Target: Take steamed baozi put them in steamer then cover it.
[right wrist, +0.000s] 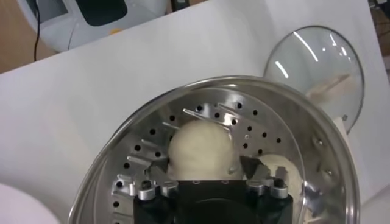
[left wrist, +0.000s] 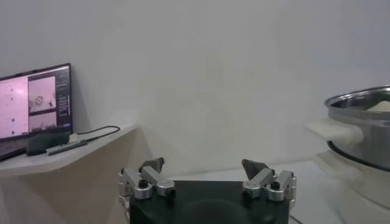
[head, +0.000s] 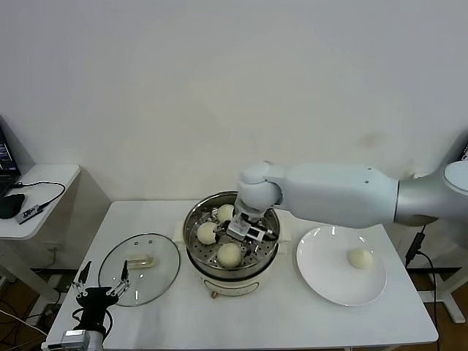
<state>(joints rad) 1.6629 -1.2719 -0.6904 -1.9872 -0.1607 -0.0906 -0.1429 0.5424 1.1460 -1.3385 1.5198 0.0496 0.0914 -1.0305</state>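
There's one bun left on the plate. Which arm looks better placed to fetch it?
The right. Its open gripper hangs over the steamer, right beside the plate holding the last baozi. The left gripper waits on the far side, by the cover.

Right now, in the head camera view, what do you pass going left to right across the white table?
Open left gripper at the near left corner → clear glass lid with a pale bar handle → round shiny steel steamer with the open right gripper over it → flat white round plate → the cream-white bun on it.
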